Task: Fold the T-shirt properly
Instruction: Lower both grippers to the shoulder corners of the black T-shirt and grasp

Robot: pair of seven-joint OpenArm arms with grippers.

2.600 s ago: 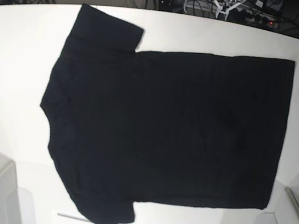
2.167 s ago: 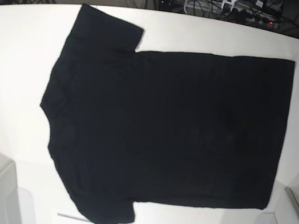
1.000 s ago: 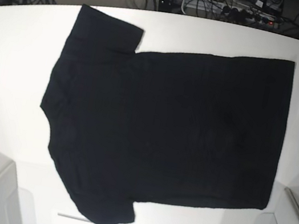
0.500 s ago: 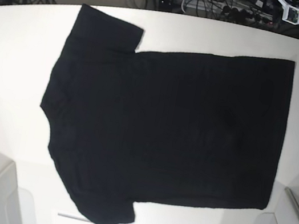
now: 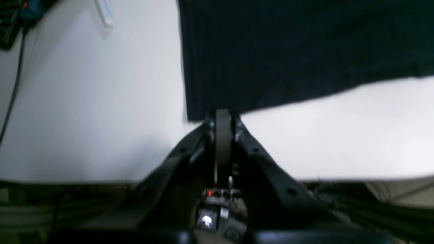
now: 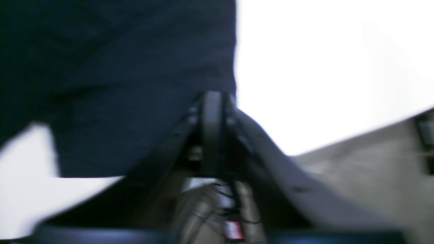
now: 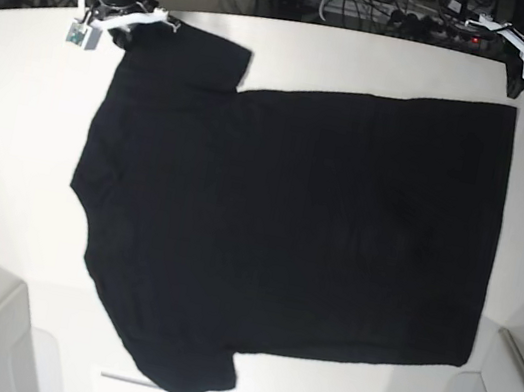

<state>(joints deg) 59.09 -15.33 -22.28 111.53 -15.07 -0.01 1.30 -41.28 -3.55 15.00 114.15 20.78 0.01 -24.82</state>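
Both arms now reach the T-shirt (image 7: 286, 231), flat and unfolded: left tool (image 5: 222, 117) pressed together at its hem corner, right tool's (image 6: 212, 98) spread unclear.

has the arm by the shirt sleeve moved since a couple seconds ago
Yes. The right gripper has come down from the far table edge to the T-shirt sleeve corner.

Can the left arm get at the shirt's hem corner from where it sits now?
Probably yes. The left gripper, jaws shut, sits right at the T-shirt corner with the shirt and bare white table around it; it would need to open first.
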